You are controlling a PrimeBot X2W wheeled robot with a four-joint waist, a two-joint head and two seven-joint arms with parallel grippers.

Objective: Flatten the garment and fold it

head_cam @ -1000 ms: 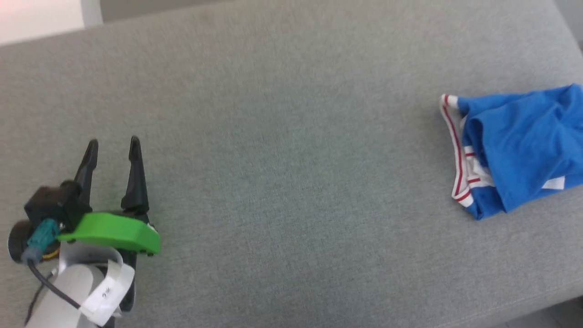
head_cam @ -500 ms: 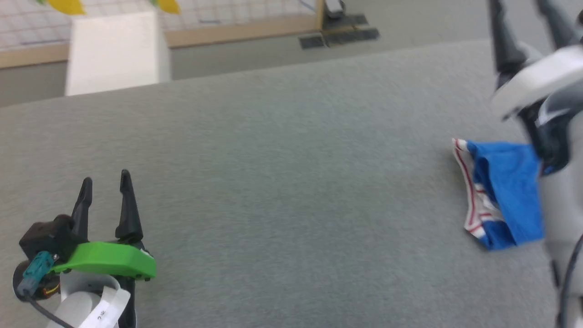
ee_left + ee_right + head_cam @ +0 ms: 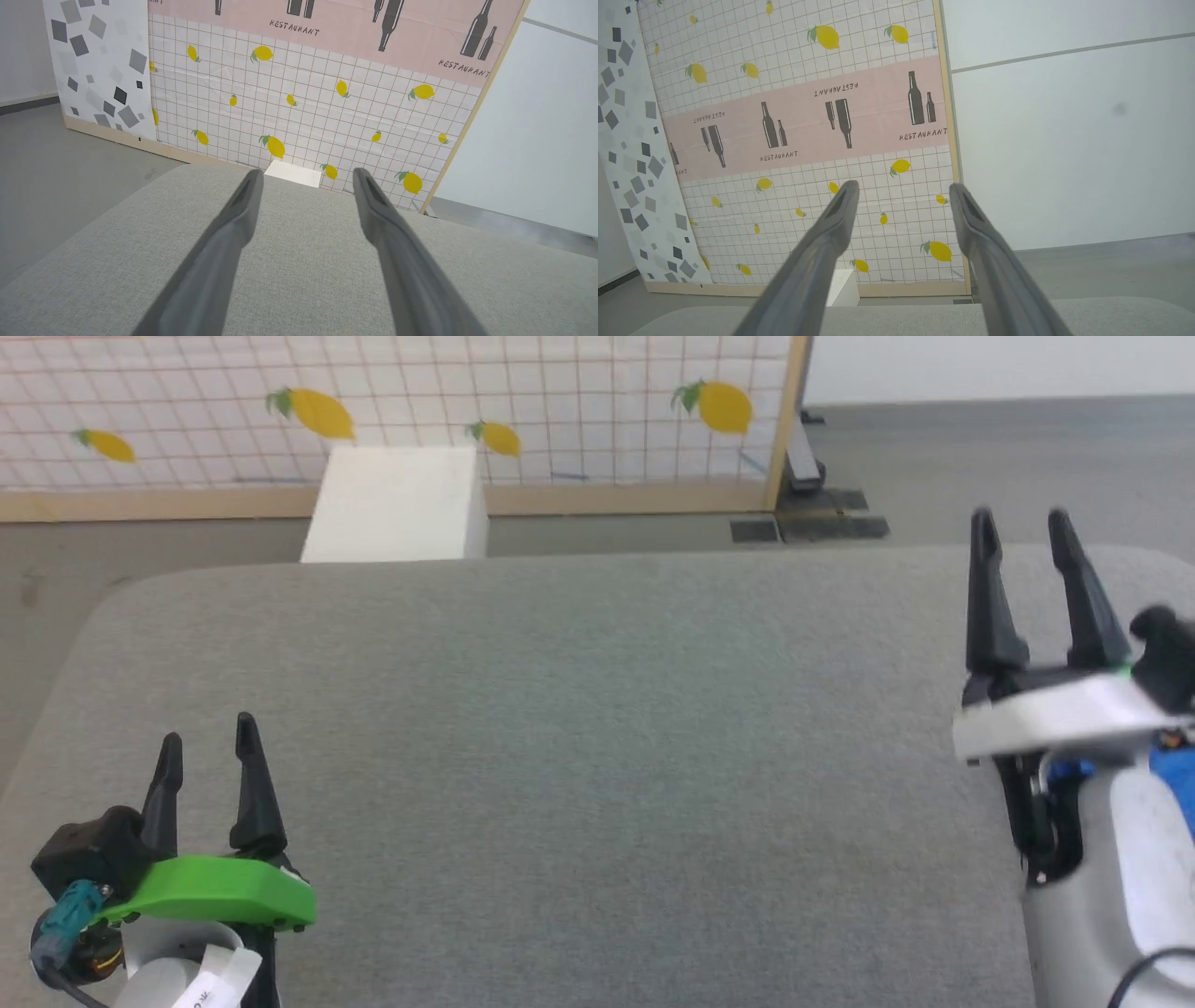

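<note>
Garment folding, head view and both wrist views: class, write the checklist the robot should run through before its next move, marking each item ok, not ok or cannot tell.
1. Left gripper open, holding nothing: ok.
2. Right gripper open, holding nothing: ok.
3. Garment in full sight: not ok; the right forearm hides most of it.
4. Garment lying flat: cannot tell.
5. Right gripper aimed at the garment: not ok; its fingers point toward the far edge of the grey surface, while the blue cloth lies back beside the forearm.
</note>
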